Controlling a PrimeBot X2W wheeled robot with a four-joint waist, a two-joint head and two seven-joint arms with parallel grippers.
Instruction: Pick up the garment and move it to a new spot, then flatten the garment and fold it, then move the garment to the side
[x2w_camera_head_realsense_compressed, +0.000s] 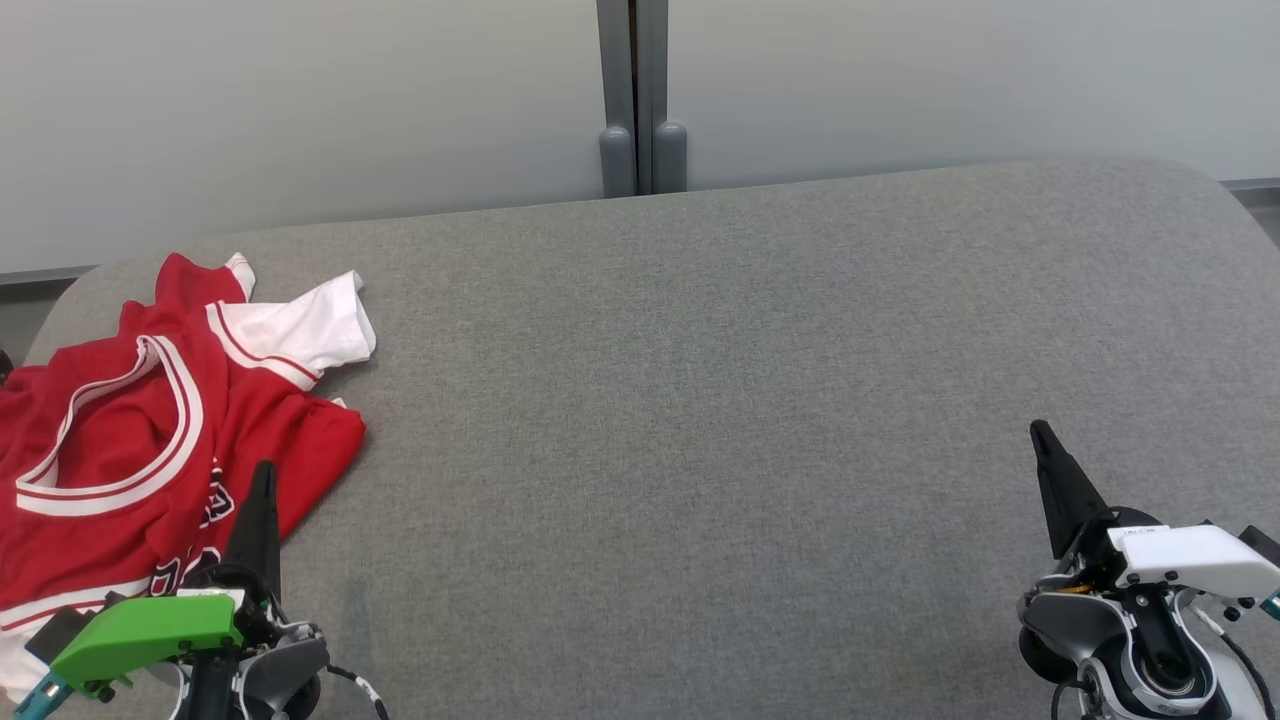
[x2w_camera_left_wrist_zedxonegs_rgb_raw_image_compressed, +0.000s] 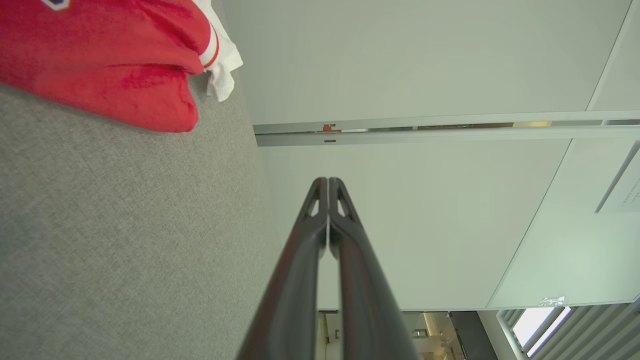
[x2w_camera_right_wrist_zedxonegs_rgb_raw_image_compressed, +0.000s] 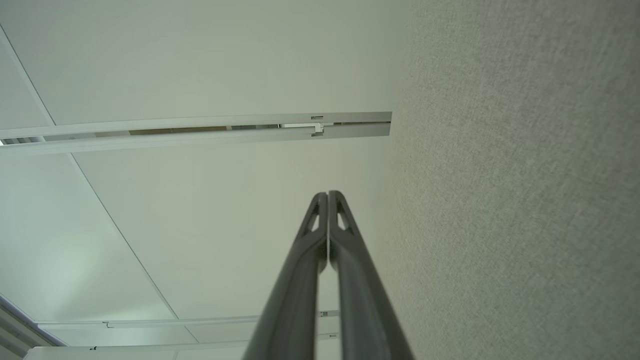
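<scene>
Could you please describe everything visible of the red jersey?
The jersey is red cloth with white-and-red striped trim, a white panel and partly hidden lettering. It lies crumpled at the left end of the grey fabric surface, running past the head view's left edge. The shut left gripper is apart from it.

A bench (x2w_camera_head_realsense_compressed: 700, 400) covered in grey woven fabric, with rounded far corners, carries one thing: a red jersey (x2w_camera_head_realsense_compressed: 110, 470) with white-and-red striped trim. The jersey lies crumpled and bunched on the bench's left side, near the far left corner, touching the fabric surface. A white part (x2w_camera_head_realsense_compressed: 310, 330) of it, edged with a red stripe, sticks out toward the middle of the bench. The jersey reaches the bench's left edge; whether it hangs over that edge cannot be told.
</scene>
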